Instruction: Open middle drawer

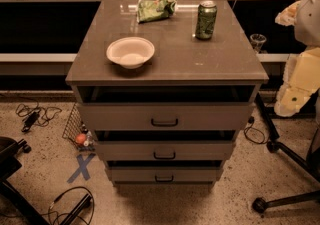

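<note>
cabinet (167,61) centre frame, three drawers stacked. middle drawer (200,150) is second down, with a small black handle (164,155) at the centre of its front. a dark strip sits above it; i cannot tell whether it is pushed home or slightly out, and its inside is lost in shadow. gripper (289,100) hangs at the right edge, higher than the cabinet top, well apart from the handle. i cannot tell its state. the pale arm (306,71) above it is cut off by the frame. on top: white bowl (130,51), green can (206,19), crumpled green bag (156,7). black wheeled base (260,204) lower right, partly cut off.
</note>
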Controlling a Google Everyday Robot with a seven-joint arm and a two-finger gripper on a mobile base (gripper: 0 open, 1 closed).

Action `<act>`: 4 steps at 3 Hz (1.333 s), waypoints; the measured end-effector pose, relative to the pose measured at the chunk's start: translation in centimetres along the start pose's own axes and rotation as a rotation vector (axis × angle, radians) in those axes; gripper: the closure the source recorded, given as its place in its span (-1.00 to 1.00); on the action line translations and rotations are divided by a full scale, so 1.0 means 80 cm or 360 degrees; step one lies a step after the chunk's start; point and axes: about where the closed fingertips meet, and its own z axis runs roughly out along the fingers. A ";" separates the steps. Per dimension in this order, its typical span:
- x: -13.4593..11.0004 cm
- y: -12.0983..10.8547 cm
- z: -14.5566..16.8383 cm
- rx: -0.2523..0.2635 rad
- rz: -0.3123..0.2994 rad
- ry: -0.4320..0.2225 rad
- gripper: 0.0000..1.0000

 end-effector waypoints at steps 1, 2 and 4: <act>0.000 0.000 0.000 0.0000 0.0000 0.0000 -1.00; -0.005 0.000 0.021 0.0040 0.0048 -0.0044 -1.00; -0.001 0.100 0.244 -0.0228 0.0371 -0.0335 -1.00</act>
